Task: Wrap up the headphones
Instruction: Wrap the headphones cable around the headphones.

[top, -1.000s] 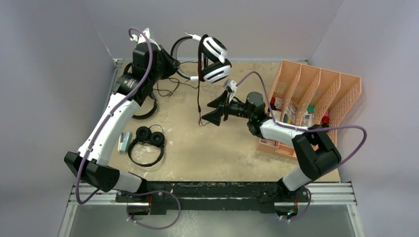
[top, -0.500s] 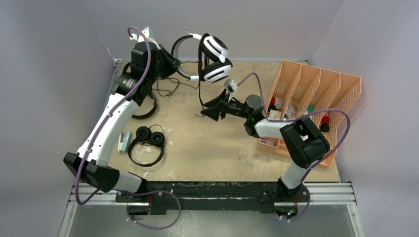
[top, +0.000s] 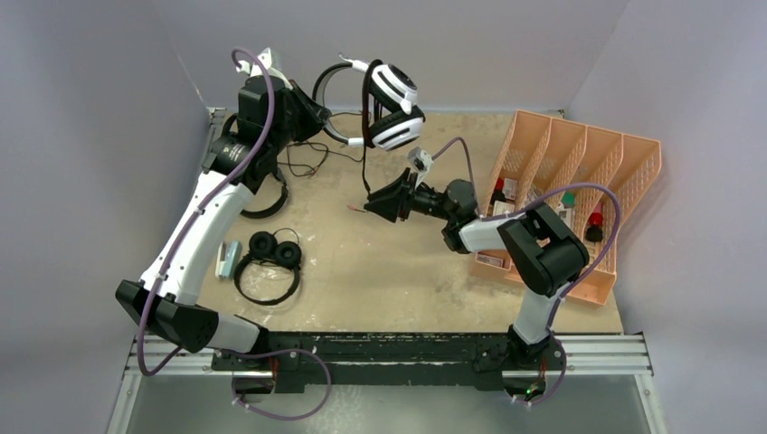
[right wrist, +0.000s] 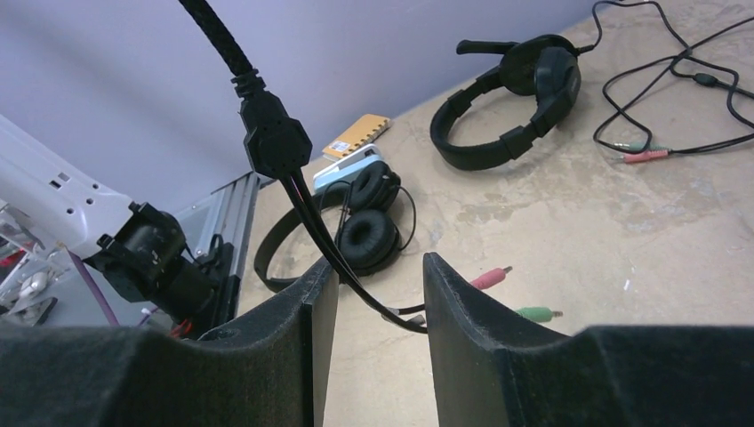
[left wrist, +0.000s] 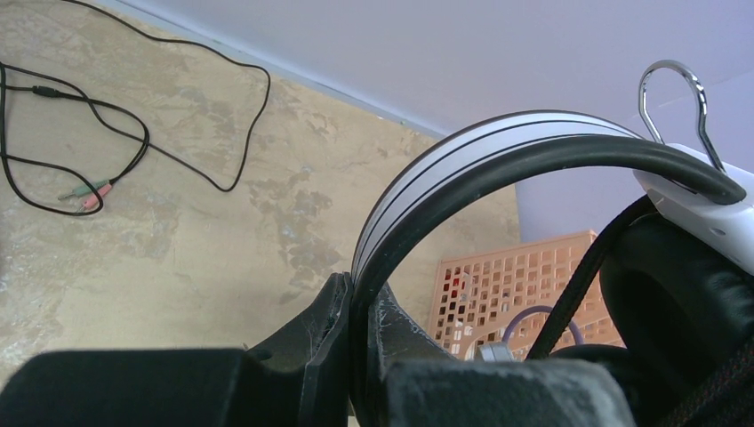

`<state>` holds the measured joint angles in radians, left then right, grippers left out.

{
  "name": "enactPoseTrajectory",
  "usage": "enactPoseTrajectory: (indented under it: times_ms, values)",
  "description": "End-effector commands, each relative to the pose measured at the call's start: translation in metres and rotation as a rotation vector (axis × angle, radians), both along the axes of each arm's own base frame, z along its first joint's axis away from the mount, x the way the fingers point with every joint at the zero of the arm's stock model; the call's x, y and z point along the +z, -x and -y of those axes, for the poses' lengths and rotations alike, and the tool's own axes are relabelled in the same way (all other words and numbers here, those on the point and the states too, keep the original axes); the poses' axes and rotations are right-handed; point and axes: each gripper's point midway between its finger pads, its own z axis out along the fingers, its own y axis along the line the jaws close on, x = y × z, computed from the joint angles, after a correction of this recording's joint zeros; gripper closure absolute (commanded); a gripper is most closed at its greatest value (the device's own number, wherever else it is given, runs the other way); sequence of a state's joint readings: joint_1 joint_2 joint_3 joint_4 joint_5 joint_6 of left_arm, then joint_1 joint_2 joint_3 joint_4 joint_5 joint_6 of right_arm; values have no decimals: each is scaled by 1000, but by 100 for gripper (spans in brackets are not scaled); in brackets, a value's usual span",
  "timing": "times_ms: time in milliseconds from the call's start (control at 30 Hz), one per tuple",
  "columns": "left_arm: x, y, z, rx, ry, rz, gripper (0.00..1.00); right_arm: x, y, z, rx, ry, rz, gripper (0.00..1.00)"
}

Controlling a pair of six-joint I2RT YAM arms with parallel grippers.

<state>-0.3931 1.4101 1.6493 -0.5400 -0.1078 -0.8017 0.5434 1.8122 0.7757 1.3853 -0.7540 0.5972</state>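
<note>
Wrap nearly done. Left gripper (left wrist: 360,311) pinches the headband (left wrist: 498,147) of the white-and-black headphones (top: 393,108), aloft at 12 o'clock. Right gripper (right wrist: 373,294) jaws stand apart around the hanging cable (right wrist: 276,142) (loops already made). Small black pair (top: 271,253) and larger black pair (right wrist: 525,98) lie unwrapped at 9 o'clock.

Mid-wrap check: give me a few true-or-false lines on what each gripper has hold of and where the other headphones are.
1. The left gripper is clamped on the headband of the white-and-black headphones. True.
2. The right gripper is shut tight on the cable. False: its jaws stand apart, with the hanging cable running down between them.
3. The small black headphones sit in the orange rack. False: they lie on the table beside the left arm.
4. The larger black headphones lie on the table. True.
</note>
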Motion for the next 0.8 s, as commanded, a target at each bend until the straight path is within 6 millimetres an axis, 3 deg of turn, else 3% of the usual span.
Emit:
enactPoseTrajectory:
  times_ms: [0,267,533,600,767]
  values:
    - [90,15,-1,-15,161,225,100,25,5,-5,21,-67,92,57]
    - [92,16,1,-27,172,226,100,21,4,-9,20,-81,81,65]
    - [100,26,11,-113,172,261,100,22,0,4,-28,-60,89,94]
    - [100,31,20,-177,169,274,100,24,-5,12,-45,-52,82,100]
    - [100,52,32,-322,106,340,100,24,-21,48,-120,-21,46,100]
